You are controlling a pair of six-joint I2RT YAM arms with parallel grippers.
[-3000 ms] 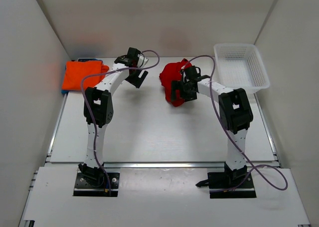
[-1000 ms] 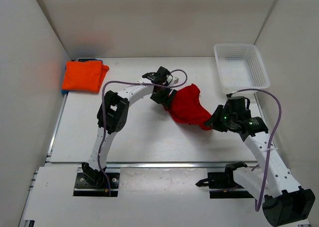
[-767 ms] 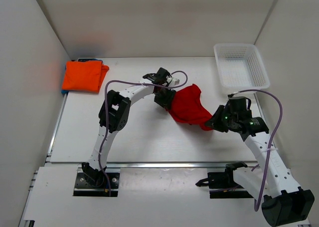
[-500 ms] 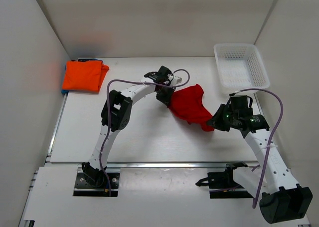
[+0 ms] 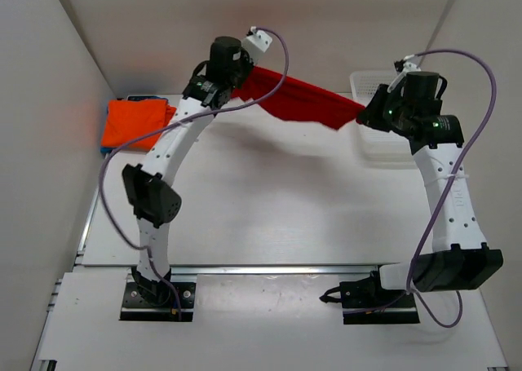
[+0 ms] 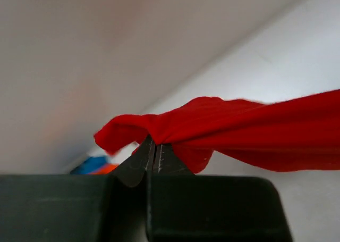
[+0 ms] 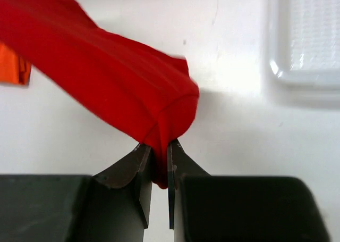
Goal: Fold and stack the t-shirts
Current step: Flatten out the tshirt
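Observation:
The deep red t-shirt [image 5: 298, 102] hangs stretched in the air between both arms, high above the table. My left gripper [image 5: 238, 84] is shut on its left end, the cloth [image 6: 223, 127] bunched at the tips [image 6: 154, 146]. My right gripper [image 5: 364, 115] is shut on the other end, a fold of red cloth [image 7: 111, 82] pinched between the jaws [image 7: 159, 151]. The orange t-shirt [image 5: 134, 123] lies folded at the table's far left corner, on top of a blue t-shirt whose edge [image 6: 90, 165] shows under it.
A white lattice basket [image 5: 395, 114] stands at the far right corner, partly behind my right gripper; its rim [image 7: 297, 77] shows in the right wrist view. White walls close the table on three sides.
Both arms have lifted the red t-shirt off the table and pulled it out into a long band. The left gripper closed on its left end.

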